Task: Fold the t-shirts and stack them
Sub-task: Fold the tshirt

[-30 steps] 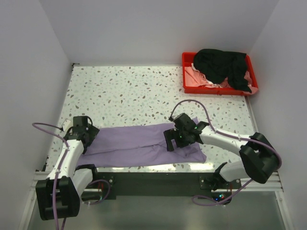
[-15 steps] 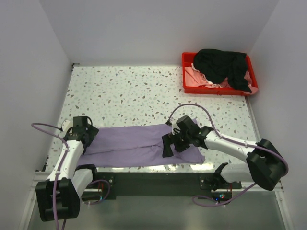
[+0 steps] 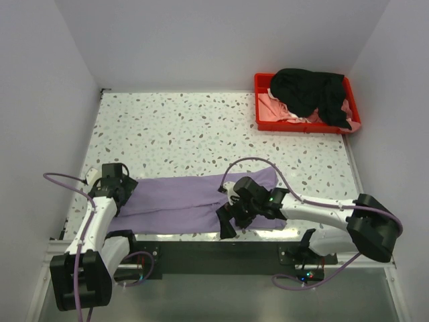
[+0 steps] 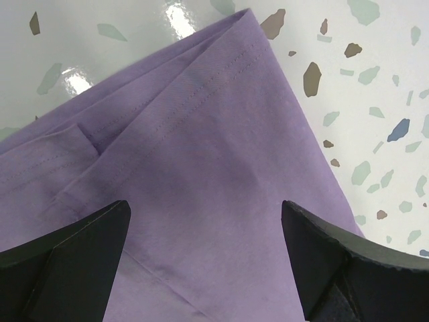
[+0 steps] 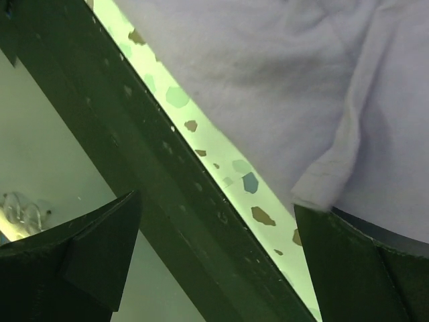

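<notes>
A lavender t-shirt point(image 3: 177, 198) lies flattened in a long band across the near part of a speckled terrazzo table point(image 3: 181, 134), reaching from the left arm to the right arm. The left gripper point(image 4: 204, 221) sits over the shirt's left end, its fingers spread wide with nothing held. Below them shows purple cloth with a stitched hem. The right gripper point(image 5: 213, 215) is at the shirt's near edge by the table's front. It is also spread wide and empty, above the dark rail point(image 5: 154, 194), with a cloth fold just beside one finger. Well apart, in the far right corner, a black t-shirt point(image 3: 310, 90) is heaped on a pale pink t-shirt point(image 3: 276, 107) inside a red tray point(image 3: 295, 128).
</notes>
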Tool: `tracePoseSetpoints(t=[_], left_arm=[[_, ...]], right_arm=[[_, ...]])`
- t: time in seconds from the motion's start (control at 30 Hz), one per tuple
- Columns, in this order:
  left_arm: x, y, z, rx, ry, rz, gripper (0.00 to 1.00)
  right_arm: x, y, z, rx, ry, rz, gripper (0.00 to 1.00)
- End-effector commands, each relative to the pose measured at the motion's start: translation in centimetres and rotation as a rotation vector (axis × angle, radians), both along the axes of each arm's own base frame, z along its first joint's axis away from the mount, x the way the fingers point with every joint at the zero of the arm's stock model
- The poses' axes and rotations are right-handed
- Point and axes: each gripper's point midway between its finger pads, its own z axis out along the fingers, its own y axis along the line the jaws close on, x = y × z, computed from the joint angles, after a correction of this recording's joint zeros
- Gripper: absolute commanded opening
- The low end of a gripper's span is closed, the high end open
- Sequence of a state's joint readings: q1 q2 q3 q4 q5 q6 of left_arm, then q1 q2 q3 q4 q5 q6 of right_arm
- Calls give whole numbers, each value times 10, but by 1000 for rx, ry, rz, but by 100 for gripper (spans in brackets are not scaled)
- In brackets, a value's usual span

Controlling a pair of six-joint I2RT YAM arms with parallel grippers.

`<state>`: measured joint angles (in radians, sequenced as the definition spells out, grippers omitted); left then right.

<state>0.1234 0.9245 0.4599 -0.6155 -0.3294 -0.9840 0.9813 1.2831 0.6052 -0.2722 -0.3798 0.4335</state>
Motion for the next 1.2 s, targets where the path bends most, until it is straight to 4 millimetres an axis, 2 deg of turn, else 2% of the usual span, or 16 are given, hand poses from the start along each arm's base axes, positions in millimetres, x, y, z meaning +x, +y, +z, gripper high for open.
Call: tracePoseSetpoints(t=[0.0,0.23,0.4,0.43,0.47,0.53,0.57,0.63,0.67,0.73,0.8,0.93,1.0,1.1,1.13,1.17], left_arm=[[5,5,9,23,-32,19,100],[7,6,12,27,-37,21,100],[11,3,21,13,-60,3,100],[13,1,24,4,-72,-5,100],[17,-3,30,-12,-93,-26,100],[38,-19,54,-56,-185,-145,100],[45,-33,62,-104,-224,-219,100],[58,-45,82,-116,-302,-306,100],[62,-50,87,-124,-327,-337,100],[63,-75,87,-192,-356,-446,100],[63,-102,82,-240,-356,-549,100],[53,-141,53,-261,-229,-694,100],[46,-148,39,-274,-175,-737,100],[37,-141,17,-251,-91,-727,100],[35,-140,13,-247,-74,-737,100],[33,-138,8,-236,-58,-742,100]], right_arm=[[-4,2,-5,-52,-60,12,99],[-18,14,6,-69,-166,74,99],[-1,5,27,-66,-231,-72,99],[9,1,37,-60,-256,-156,99],[15,-14,35,-120,-275,-212,99],[38,-32,45,-164,-324,-391,99],[39,-46,43,-215,-317,-430,99],[49,-63,37,-245,-265,-527,99],[51,-67,32,-246,-231,-555,99],[55,-79,15,-258,-130,-621,99],[53,-80,3,-269,-65,-634,99],[71,-83,-7,-303,-59,-662,99],[79,-80,-15,-334,-40,-644,99],[104,-74,-20,-342,-63,-647,99],[110,-76,-31,-378,-50,-631,99],[123,-64,-25,-346,-58,-616,99]])
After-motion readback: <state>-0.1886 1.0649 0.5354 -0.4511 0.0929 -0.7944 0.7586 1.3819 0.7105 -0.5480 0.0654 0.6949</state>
